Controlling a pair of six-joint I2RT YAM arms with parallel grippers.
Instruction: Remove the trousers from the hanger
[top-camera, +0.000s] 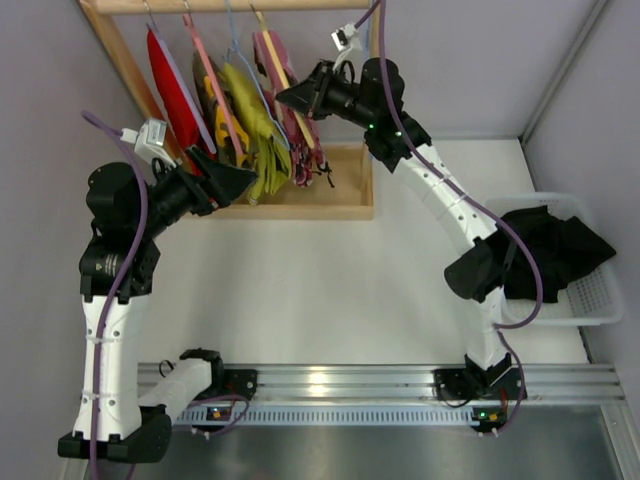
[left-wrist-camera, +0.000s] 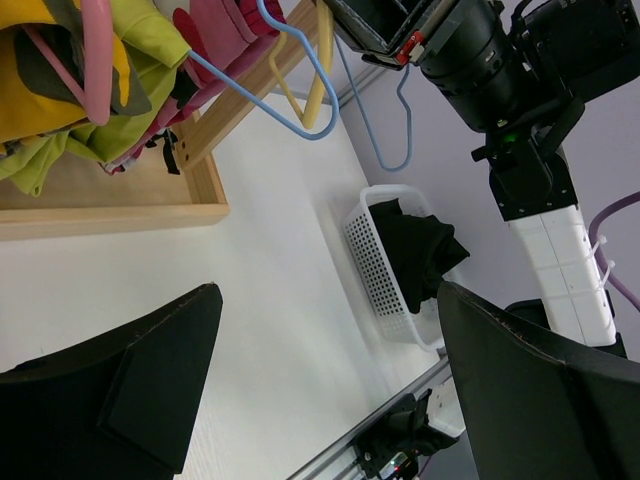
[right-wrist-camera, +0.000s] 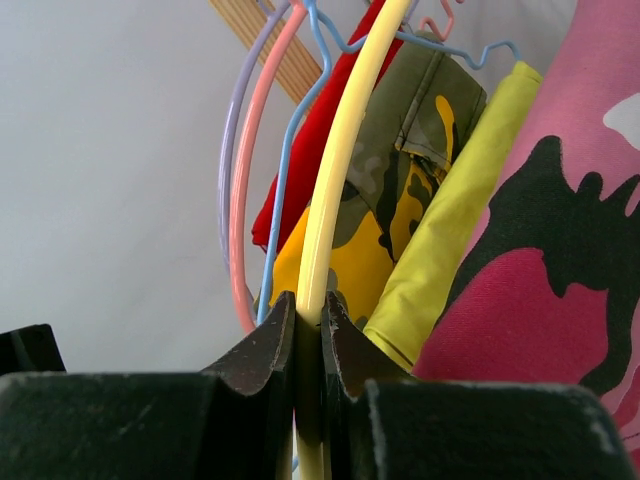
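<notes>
top view / right claw: the right claw (top-camera: 290, 97) is up at the rack, tip beside the pink camouflage trousers (top-camera: 305, 150). What it pinches cannot be read from here.
top view / left claw: the left claw (top-camera: 235, 180) is spread wide and grasps nothing. The yellow-green garments (top-camera: 262, 150) hang just ahead of it.
top view / black trousers: the black trousers (top-camera: 555, 250) lie in the basket (top-camera: 603, 300), well behind the right claw.
left wrist / hidden: the dark fingers block both lower corners of the bench (left-wrist-camera: 270, 300). The basket's far end is cut off behind the right finger.
right wrist / grip: the jaws are clenched on the yellow hanger (right-wrist-camera: 335, 180), whose wire runs up between them. The camouflage trousers hang just right of the claw, clear of the fingers.
right wrist / risk: the hold is on thin round wire, not cloth, so it may slip or twist. A pull could lift the hanger off with the trousers on it. The wires crowded just left of the claw could snag.
right wrist / hidden: the yellow hanger's hook is out of frame.
</notes>
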